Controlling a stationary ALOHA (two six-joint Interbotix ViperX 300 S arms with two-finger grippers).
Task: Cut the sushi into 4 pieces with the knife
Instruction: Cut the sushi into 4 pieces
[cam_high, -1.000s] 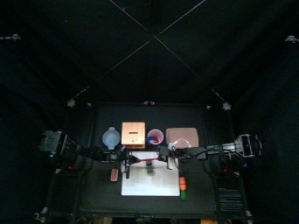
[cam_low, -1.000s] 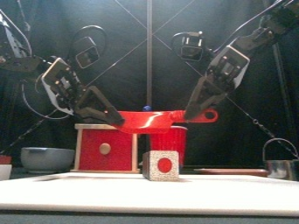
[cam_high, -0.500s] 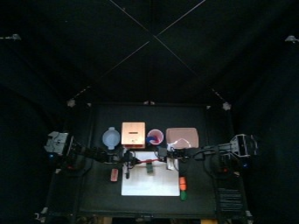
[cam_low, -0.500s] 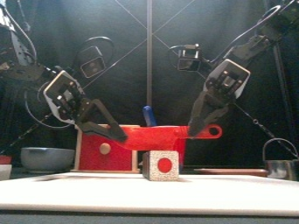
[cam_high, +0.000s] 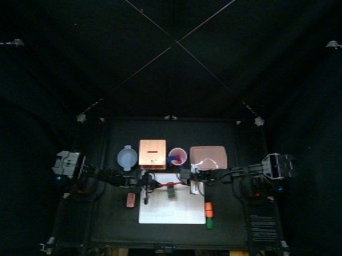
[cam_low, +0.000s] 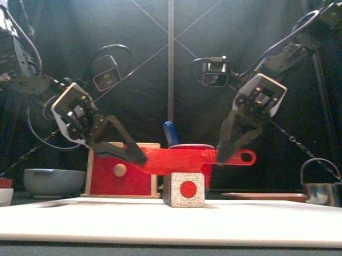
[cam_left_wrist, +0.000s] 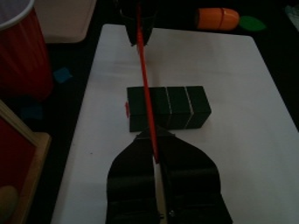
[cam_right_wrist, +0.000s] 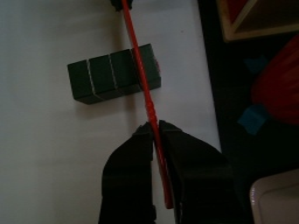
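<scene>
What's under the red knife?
The sushi roll, lying on the white cutting board, sits below the red knife. The blade covers a thin strip of its top, so whether it touches there cannot be seen.

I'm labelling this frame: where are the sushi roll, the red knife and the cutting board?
sushi roll (cam_left_wrist: 170, 108), left wrist view, top of the blocks.
red knife (cam_left_wrist: 142, 61), left wrist view, thin edge of the blade.
cutting board (cam_left_wrist: 228, 79), left wrist view, bare white surface.
</scene>
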